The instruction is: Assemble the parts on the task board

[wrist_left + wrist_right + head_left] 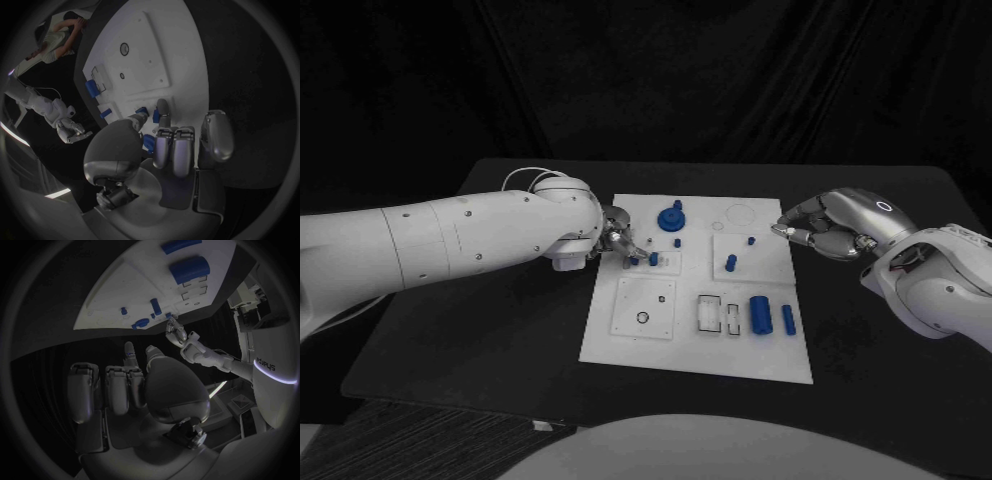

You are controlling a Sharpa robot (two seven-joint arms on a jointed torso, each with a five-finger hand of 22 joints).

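Note:
The white task board lies mid-table. My left hand hovers over its left part. In the left wrist view, thumb and one outstretched finger bracket a small blue peg; whether they grip it is unclear. A second small part stands beside it. My right hand hangs at the board's right edge, fingers curled in and holding nothing. On the board stand a stepped blue piece and a blue peg. A large blue cylinder and a slimmer one lie there too.
Rectangular slots and a small ring hole mark the board's near half; a round recess sits at its far end. Black table surrounds the board on all sides. My left forearm spans the table's left side.

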